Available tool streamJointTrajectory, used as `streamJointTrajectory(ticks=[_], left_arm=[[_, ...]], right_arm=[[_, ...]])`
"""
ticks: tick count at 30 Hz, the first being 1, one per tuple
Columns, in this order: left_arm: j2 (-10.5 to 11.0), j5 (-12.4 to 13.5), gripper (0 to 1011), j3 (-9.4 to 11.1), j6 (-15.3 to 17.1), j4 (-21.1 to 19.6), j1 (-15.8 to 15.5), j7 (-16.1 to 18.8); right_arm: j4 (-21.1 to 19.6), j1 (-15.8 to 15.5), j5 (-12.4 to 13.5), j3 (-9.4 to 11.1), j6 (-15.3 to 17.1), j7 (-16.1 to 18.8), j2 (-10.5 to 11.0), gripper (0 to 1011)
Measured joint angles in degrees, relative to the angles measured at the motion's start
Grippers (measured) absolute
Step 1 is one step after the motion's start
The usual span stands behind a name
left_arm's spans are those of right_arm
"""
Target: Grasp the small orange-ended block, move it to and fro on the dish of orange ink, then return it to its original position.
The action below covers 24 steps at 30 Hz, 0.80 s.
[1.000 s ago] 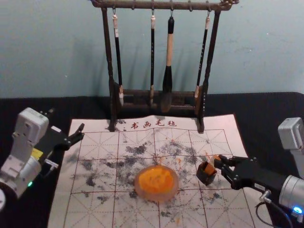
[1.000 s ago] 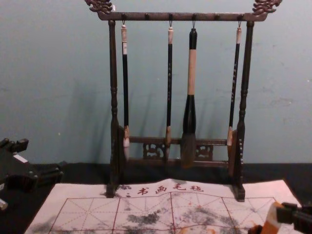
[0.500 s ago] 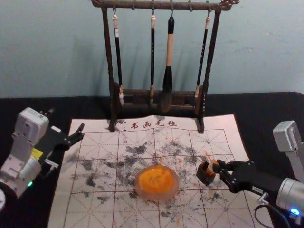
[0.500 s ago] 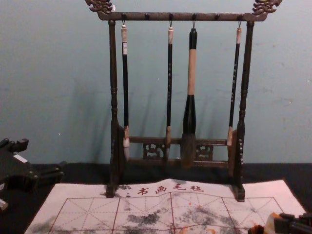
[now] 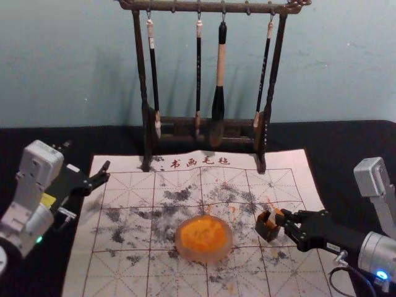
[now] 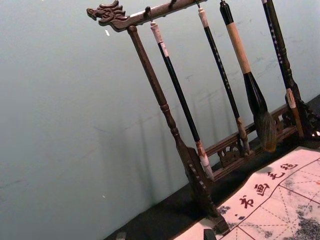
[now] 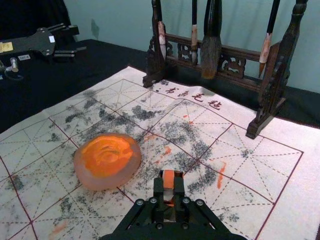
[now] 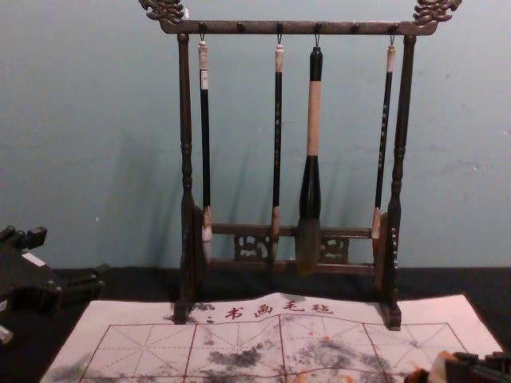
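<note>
Block, small, orange-ended [image 5: 274,216]: subject of the run.

Head view. Block is at the mouth of the dark box [image 5: 267,232], toward the right edge of the calligraphy mat [image 5: 130,272]. Right tool [image 5: 283,218] reaches in from the worktop's [image 5: 352,148] right side, tips at the block. Dish [image 5: 204,255] of orange ink [image 5: 203,234] lies on the mat to the left of the box, well apart from the block. Brush stand [image 5: 145,133] stands across the mat's far edge. Left tool [image 5: 86,154] is parked over the mat's left edge, fingers wide apart, holding nothing.

Left wrist view. Stand and hanging brushes [image 6: 182,100]; no object between the left tool's tips.

Right wrist view. Right tool's fingers are closed down to the block's width, one on each side, orange end facing up between them. Judged a firm hold.

Chest view. Pale side of the block and a bit of the box at the mat's right part, right tool's tips against the block. Cannot tell how deep the block sits, or whether its base is seated.

Step in hand (judgement): return of the block to its place in the box. Next: lower until seated, open the fingers slightly, back off straight. Risk: block leaning or tipping the box at release.

Count: block 1, box 1, dish 1, mat 1, stand 1, brushes 4, tools 2.
</note>
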Motion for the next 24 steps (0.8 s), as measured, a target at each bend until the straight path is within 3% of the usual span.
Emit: streamJointTrajectory(ticks=[24], left_arm=[[0.00,0.00,1001,0.00,0.00,0.00,0.00,0.00]], right_arm=[[-0.12,-0.11,-0.08,0.06,0.02,-0.02,0.07,83]])
